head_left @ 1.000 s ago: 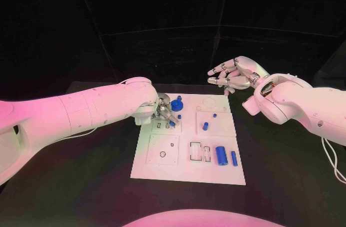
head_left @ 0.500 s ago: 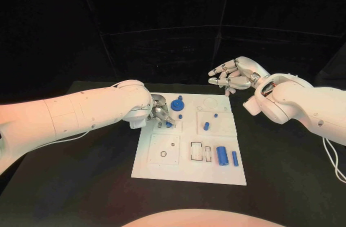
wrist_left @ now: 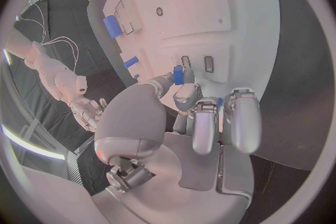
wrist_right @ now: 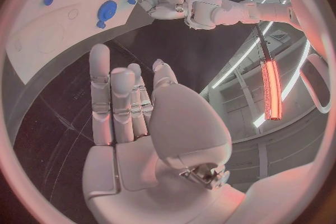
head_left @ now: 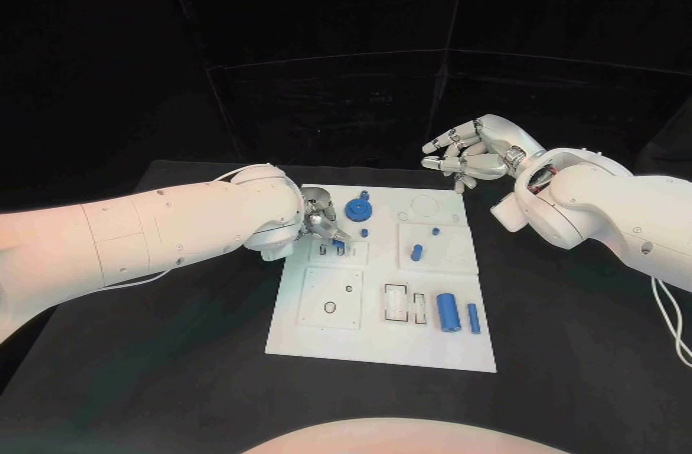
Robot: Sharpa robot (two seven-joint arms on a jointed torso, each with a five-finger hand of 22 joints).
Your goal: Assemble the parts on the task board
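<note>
The white task board lies in the middle of the black table. My left hand hovers over its far left part and pinches a small blue part between thumb and a finger, close above two small rectangular slots. A round blue part stands just beyond the hand. A blue peg stands mid-board; a blue cylinder and a thin blue bar lie at the near right. My right hand hangs beyond the board's far edge, fingers apart, holding nothing.
A square plate with a small oval hole and an open rectangular recess sit in the board's near half. Black table surrounds the board on all sides. My left forearm crosses the table's left side.
My left hand has shifted slightly over the board's far left slots, still pinching the small blue part. The right hand has stayed almost where it was.
</note>
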